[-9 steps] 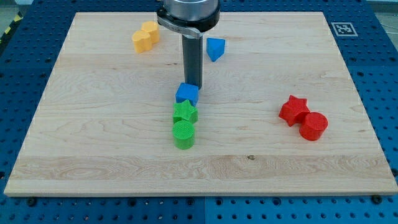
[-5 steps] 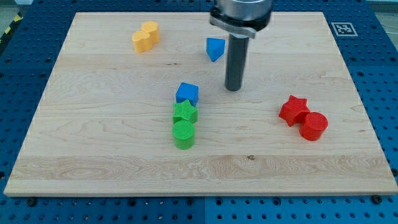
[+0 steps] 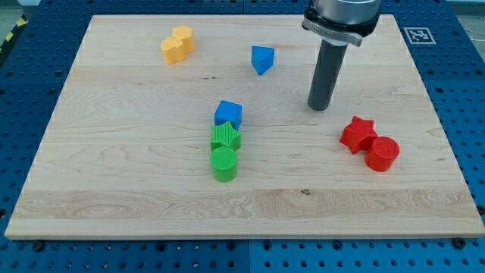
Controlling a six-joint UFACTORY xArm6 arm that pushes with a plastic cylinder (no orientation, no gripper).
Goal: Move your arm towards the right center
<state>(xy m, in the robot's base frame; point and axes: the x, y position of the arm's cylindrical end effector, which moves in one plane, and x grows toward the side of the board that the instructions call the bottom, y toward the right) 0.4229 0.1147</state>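
Observation:
My tip (image 3: 319, 107) rests on the wooden board (image 3: 136, 189), right of centre, touching no block. A red star (image 3: 358, 133) and a red cylinder (image 3: 382, 153) lie to its lower right, touching each other. A blue cube (image 3: 228, 114) sits to the tip's left, with a green star (image 3: 225, 137) and a green cylinder (image 3: 223, 164) in a column below it. A blue triangular block (image 3: 262, 59) lies up and left of the tip.
Two yellow blocks (image 3: 177, 44) sit together at the upper left of the board. A fiducial marker (image 3: 418, 35) is at the board's upper right corner. Blue perforated table (image 3: 23, 98) surrounds the board.
My tip has moved steadily to the view's right, from just above the blue cube to right of centre. No block has moved.

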